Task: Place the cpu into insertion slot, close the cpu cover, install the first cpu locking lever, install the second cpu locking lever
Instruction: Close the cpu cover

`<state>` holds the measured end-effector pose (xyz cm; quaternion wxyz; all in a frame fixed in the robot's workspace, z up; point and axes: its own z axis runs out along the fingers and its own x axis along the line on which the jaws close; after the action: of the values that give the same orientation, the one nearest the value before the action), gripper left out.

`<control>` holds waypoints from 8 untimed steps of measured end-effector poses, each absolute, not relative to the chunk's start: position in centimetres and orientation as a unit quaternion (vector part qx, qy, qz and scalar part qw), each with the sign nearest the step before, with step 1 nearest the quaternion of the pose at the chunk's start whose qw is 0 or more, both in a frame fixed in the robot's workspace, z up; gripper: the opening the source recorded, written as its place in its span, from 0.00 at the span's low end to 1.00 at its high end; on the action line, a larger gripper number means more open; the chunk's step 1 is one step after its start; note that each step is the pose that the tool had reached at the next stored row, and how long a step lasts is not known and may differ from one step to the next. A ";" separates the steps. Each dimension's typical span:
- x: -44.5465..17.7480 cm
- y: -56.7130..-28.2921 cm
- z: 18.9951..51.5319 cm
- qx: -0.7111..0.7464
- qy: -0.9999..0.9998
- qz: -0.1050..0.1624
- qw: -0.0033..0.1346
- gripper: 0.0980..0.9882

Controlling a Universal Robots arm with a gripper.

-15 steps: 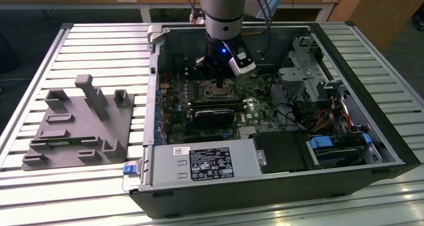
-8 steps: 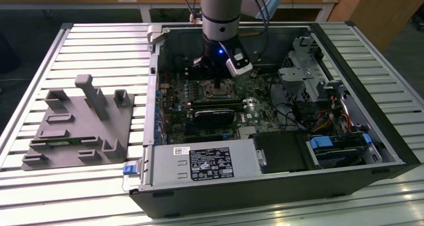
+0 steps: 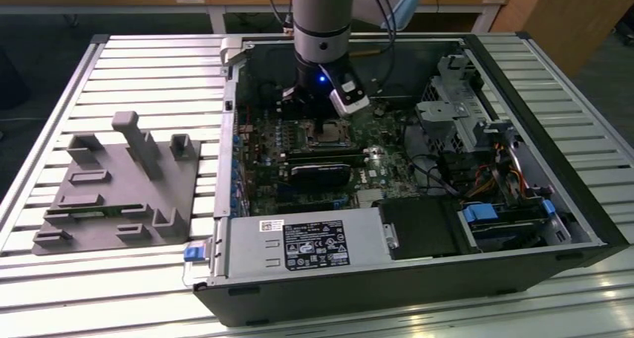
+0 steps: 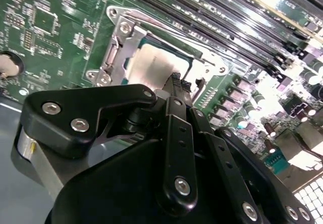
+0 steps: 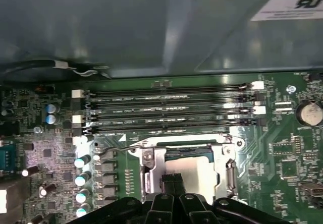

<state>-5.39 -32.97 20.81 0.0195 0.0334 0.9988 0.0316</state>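
The cpu [image 5: 196, 169], a grey metal square, lies in the insertion slot [image 3: 325, 134] on the green board. The silver cpu cover [image 5: 150, 164] lies flat around it, its window showing the chip; both wrist views show this, cpu [image 4: 151, 65] and cover [image 4: 118, 42]. A thin wire locking lever [image 5: 121, 146] runs along the socket's edge beside the memory slots, apparently lifted off the board. My gripper [image 5: 174, 180] hangs just over the socket's edge, its black fingertips [image 4: 176, 82] pressed together with nothing seen between them. In the exterior view the arm [image 3: 322, 48] reaches down into the open case.
Long black memory slots [image 5: 166, 110] run beside the socket, with the case wall [image 5: 151, 27] beyond. A row of capacitors [image 5: 81, 178] flanks it. In the exterior view, a power supply [image 3: 307, 241], drive cage [image 3: 456, 108] and cables crowd the case; a grey fixture [image 3: 119, 182] sits at its left.
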 end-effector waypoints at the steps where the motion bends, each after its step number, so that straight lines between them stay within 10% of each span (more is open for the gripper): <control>1: -5.5 -33.0 20.8 0.033 0.999 0.033 0.019 0.01; 8: -5.7 -33.1 20.6 0.034 0.998 0.047 0.019 0.01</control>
<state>-5.68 -33.13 20.64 0.0190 0.0338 0.9981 0.0473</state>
